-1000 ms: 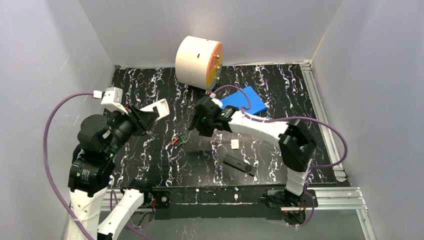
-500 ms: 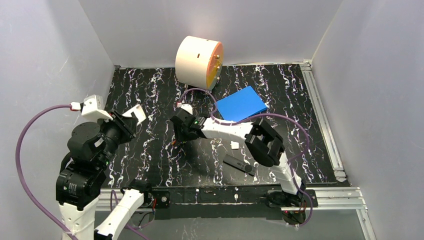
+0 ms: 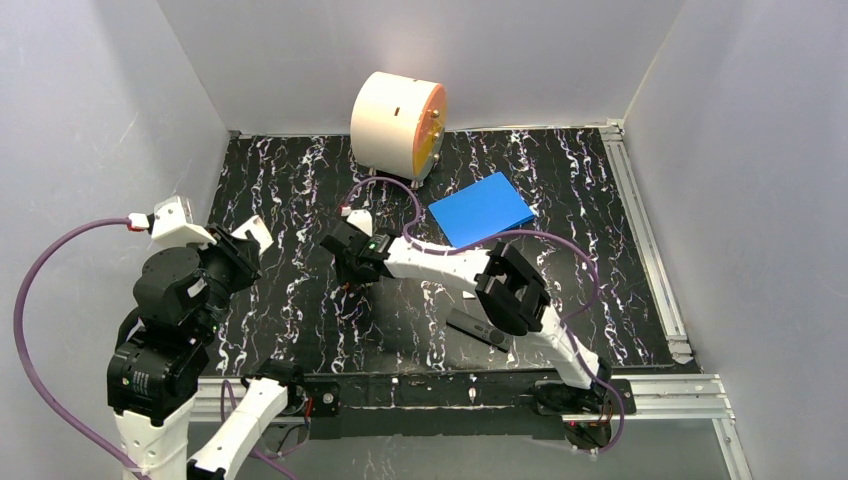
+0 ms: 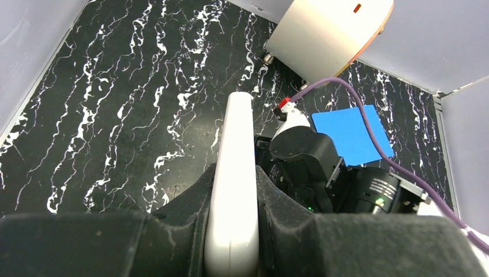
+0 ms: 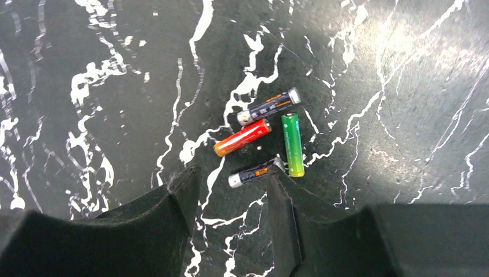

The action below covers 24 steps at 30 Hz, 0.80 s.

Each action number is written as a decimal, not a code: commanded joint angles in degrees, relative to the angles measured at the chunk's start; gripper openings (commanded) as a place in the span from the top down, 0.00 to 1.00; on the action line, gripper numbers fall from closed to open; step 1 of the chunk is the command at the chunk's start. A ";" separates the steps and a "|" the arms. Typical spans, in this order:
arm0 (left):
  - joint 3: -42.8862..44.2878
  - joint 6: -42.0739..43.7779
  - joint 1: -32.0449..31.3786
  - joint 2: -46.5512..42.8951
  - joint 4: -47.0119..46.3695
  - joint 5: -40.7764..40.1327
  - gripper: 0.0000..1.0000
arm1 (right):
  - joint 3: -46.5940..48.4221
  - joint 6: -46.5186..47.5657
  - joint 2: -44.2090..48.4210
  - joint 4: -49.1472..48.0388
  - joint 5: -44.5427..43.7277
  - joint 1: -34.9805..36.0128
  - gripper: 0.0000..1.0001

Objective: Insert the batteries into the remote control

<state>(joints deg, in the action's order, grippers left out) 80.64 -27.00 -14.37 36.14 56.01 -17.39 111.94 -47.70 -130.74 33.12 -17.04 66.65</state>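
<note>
Now, batteries: four thin cylinders clustered on the black white-veined marble table [image 5: 86,46], namely an orange-red battery [image 5: 242,138], a green battery [image 5: 292,144] and two dark orange-banded batteries [image 5: 269,106].
Right gripper [image 5: 230,176]: fingers apart, low over the cluster, with the nearer dark battery between them.
Left gripper [image 4: 235,173]: clamped on a long white plastic remote [image 4: 237,133], held above the table's left side.
Slim black remote [image 3: 477,329]: lying near the front edge.
</note>
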 commanded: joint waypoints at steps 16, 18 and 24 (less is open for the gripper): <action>0.07 1.07 -0.04 0.03 0.33 -1.42 1.00 | 4.21 -10.20 -6.03 6.76 -4.02 0.31 0.48; 0.13 1.15 -0.04 0.11 0.33 -1.51 1.00 | 5.13 -8.76 -6.34 8.01 -4.83 0.61 0.50; -0.15 1.03 -0.05 0.16 0.16 -2.52 1.00 | 5.96 -5.98 -7.23 12.01 -7.80 2.16 0.55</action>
<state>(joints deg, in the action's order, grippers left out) 80.60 -26.55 -14.37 36.16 56.23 -17.78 115.98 -56.07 -136.16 39.92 -21.15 67.48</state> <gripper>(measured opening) 0.193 0.464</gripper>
